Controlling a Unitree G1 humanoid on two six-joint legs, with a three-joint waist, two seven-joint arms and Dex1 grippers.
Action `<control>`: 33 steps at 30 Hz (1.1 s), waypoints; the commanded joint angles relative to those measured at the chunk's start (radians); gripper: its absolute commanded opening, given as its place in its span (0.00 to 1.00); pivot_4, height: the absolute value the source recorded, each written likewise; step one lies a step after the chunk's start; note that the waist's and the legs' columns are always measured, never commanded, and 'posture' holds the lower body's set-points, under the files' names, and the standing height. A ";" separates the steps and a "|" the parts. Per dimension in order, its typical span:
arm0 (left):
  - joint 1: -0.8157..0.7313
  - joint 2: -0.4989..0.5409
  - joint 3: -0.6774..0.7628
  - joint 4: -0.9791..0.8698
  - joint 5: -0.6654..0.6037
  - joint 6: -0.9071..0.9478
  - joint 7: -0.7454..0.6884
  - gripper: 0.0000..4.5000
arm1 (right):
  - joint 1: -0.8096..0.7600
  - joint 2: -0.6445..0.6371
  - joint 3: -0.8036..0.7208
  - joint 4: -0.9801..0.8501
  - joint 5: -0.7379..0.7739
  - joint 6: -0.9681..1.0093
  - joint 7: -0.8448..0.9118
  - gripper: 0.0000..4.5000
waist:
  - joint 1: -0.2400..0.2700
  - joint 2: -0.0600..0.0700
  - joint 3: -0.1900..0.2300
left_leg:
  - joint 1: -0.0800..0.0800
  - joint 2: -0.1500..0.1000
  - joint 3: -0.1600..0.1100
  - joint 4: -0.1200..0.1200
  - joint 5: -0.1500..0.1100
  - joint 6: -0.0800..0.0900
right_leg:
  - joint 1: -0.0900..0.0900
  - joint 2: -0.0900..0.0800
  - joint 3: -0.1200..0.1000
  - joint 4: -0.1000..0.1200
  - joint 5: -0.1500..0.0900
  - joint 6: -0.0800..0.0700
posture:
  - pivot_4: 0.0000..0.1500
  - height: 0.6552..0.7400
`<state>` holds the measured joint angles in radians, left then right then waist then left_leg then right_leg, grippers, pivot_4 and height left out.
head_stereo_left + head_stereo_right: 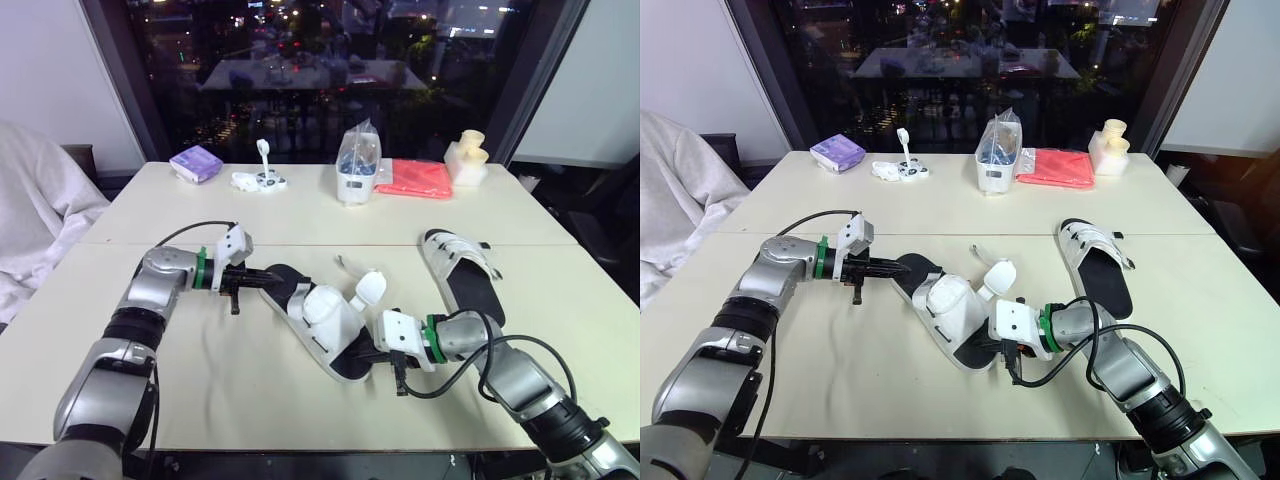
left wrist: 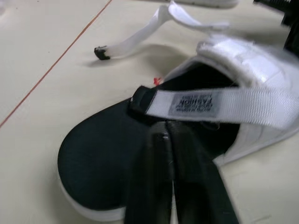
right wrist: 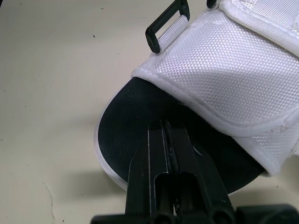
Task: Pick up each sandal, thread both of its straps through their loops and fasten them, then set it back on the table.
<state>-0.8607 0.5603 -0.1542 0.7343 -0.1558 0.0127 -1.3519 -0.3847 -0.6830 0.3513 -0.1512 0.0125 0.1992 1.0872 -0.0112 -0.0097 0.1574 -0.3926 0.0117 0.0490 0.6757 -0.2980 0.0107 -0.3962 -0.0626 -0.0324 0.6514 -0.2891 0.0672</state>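
Observation:
A sandal [image 1: 318, 318] with a black footbed and white straps lies slantwise in the middle of the table. One white strap flap [image 1: 368, 288] stands up loose, and a thin strap [image 2: 140, 37] trails on the table. My left gripper [image 1: 262, 278] is shut, its tips above the footbed at the far left end, next to a labelled strap [image 2: 219, 105]. My right gripper [image 1: 368, 357] is shut too, tips on the footbed at the near end, beside a black loop [image 3: 167, 23]. A second sandal [image 1: 462, 275] lies flat to the right.
Along the far edge stand a purple packet [image 1: 196, 162], small white items [image 1: 262, 180], a bagged white container [image 1: 358, 165], a red cloth [image 1: 415, 178] and a cream object [image 1: 467, 158]. A white cloth [image 1: 30, 200] lies off the table's left.

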 commanded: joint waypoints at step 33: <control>0.149 -0.077 -0.037 -0.324 -0.043 0.189 -0.156 0.00 | 0.023 0.162 -0.066 -0.171 0.186 0.320 -0.111 0.00 | -0.001 0.000 0.000 | -0.016 0.000 -0.001 0.003 0.000 0.000 | -0.016 -0.001 0.000 0.003 0.000 0.000 | 1.00 1.00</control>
<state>-0.7136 0.4854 -0.2112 0.4507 -0.1802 0.2061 -1.5271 -0.3700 -0.5326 0.2807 -0.2834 0.1809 0.5257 0.9910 -0.0119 -0.0095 0.1574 -0.4089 0.0116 0.0485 0.6792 -0.2982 0.0109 -0.4120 -0.0633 -0.0326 0.6548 -0.2888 0.0674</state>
